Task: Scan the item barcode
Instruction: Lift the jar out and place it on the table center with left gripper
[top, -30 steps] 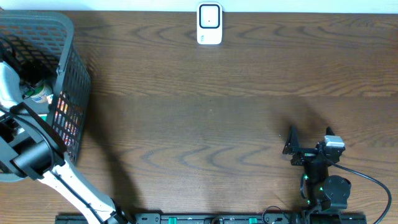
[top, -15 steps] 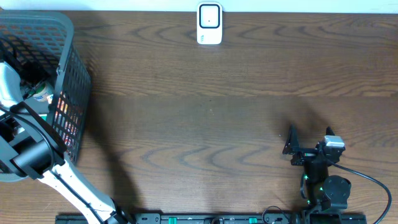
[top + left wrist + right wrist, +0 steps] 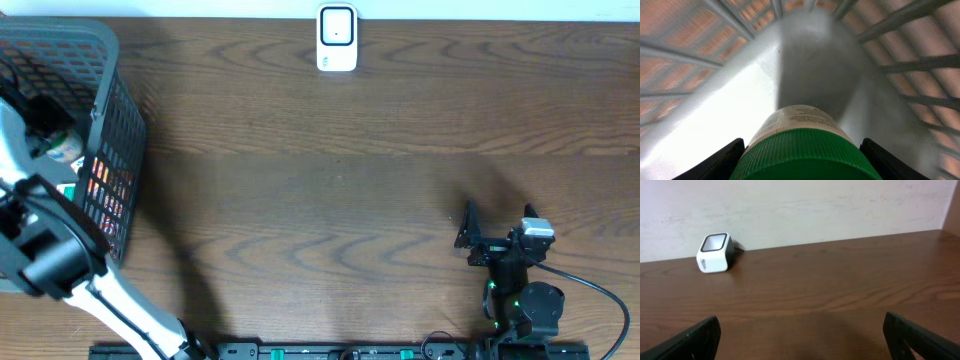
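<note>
The item is a bottle with a green ribbed cap (image 3: 801, 152) and a pale printed label. It fills the bottom of the left wrist view, inside the grey mesh basket (image 3: 108, 62). My left gripper (image 3: 801, 161) is shut on it, a black finger (image 3: 722, 161) against each side of the cap. The basket floor behind it is motion-blurred while the bottle stays sharp. From overhead, the bottle (image 3: 63, 148) shows just beside the left arm in the basket. The white barcode scanner (image 3: 337, 38) stands at the table's far edge. My right gripper (image 3: 498, 222) rests open near the front right, holding nothing.
The basket stands at the table's left edge, and orange packaging (image 3: 108, 190) shows through its mesh wall. The scanner (image 3: 714, 253) sits against the back wall, its window facing up. Brown tabletop (image 3: 330, 200) lies between basket, scanner and right arm.
The left jaws have closed in on the bottle's cap. In the overhead view the left arm has shifted slightly within the basket. The right arm has not moved.
</note>
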Tool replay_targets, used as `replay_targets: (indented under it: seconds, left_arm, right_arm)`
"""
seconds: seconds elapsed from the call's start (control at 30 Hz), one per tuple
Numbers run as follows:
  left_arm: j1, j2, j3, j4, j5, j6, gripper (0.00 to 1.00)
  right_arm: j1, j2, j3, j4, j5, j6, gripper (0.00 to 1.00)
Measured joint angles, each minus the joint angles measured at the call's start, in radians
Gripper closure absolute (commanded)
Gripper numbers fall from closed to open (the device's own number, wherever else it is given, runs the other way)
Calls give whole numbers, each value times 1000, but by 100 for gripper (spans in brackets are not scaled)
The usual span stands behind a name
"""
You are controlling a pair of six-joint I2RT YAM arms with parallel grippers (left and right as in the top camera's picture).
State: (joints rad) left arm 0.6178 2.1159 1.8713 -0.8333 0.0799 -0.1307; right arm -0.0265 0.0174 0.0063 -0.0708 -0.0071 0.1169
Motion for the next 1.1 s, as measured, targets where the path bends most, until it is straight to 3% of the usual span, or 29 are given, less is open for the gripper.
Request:
replay_targets:
  seconds: [0.3, 0.6, 0.87, 1.1]
  left_arm:
    - [0, -406, 0, -11, 11, -27, 33]
    - [-50, -732, 0, -69, 195, -70, 33]
    - [-392, -805, 0, -165, 304, -114, 33]
    - [-806, -700, -51, -170, 238, -131, 33]
  right_arm:
    - [0, 0, 0, 0, 0, 0, 1]
    - [0, 0, 0, 0, 0, 0, 1]
    - [0, 0, 0, 0, 0, 0, 1]
    - [0, 0, 0, 0, 0, 0, 1]
